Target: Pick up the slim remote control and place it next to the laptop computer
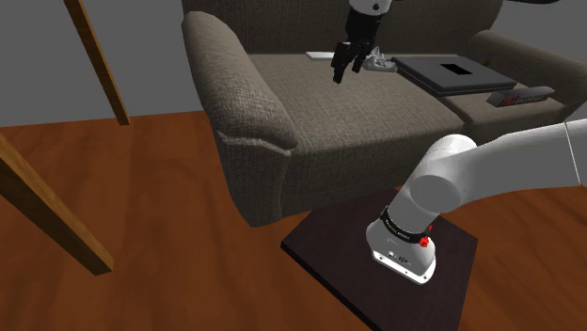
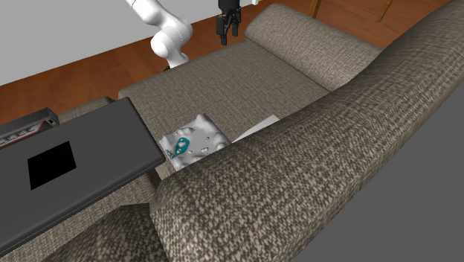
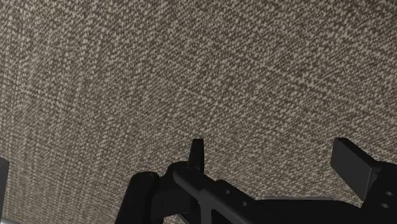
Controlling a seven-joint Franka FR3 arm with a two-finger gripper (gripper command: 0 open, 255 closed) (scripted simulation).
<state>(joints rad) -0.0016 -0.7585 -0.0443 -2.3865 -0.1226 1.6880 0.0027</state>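
The gripper [image 1: 346, 68] is poised above the seat of the sofa [image 1: 245, 103]. Its jaws are spread apart with nothing between them, and in the wrist view coarse weave is seen beneath them. The slim remote [image 1: 320, 55] is taken to be the thin, pale, flat slab lying on the seat close to the backrest, just beside the gripper in the shoulder view. A crumpled white lump [image 1: 382, 64] with teal marks lies between it and the laptop [image 1: 452, 73], a closed, dark, matte slab lying flat on the cushion. A dark bar [image 1: 522, 96] with red markings lies past the laptop's other side.

The step in hand is judged to be the approach for the grasp. The jaws would best be centred over the slab and turned so that its narrow width is spanned. Because the slab is so thin and smooth, the fingertips should be brought low, pressing slightly into the soft, nubby fabric, so that the edges are caught. The lump should be left undisturbed.
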